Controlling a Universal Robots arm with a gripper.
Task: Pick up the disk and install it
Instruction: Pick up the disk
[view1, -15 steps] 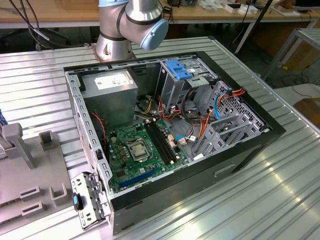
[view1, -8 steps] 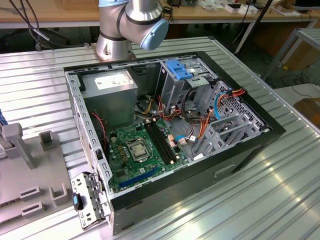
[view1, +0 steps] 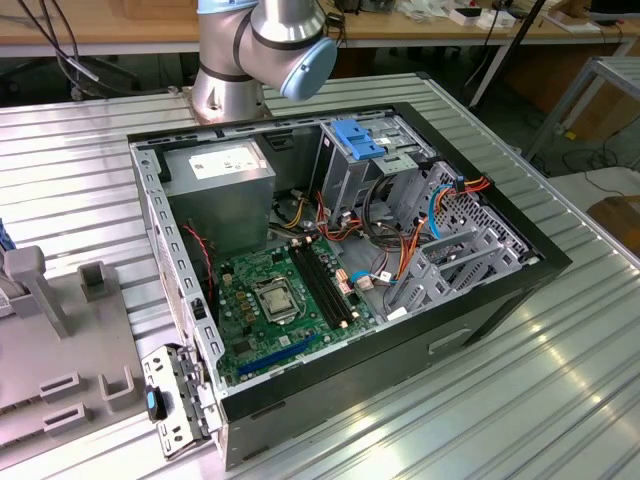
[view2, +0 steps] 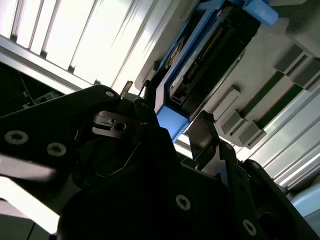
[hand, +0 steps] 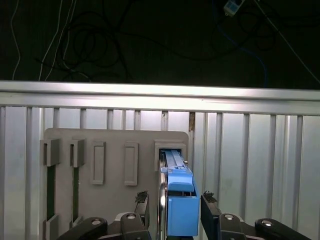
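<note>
Ribbed silver metal tabletop carries, in the exterior view, an open black desktop computer case lying on its side. A green motherboard lies bare inside it, and a light-blue slotted plastic bracket sits atop the grey drive cage at the far side. A grey-and-blue robot arm rises behind the case, and a flat grey slotted holder plate lies on the table at the exterior view's left. Installing, as I judge it, has not begun. In the first wrist view the disk, a flat dark hard drive edged by a bright blue plastic carrier frame, stands on edge in one slot of that plate, its blue end tab toward the camera. The black gripper straddles it with jaws spread, its fingers one at each side, just beside the carrier and seemingly apart from it. In the second wrist view the blue tab sits between the two pads, with a sliver of gap at one, and the dark body runs away into the slot. The disk is neither clamped nor lifted, so the pickup is only at the reach and the whole install is left.
</note>
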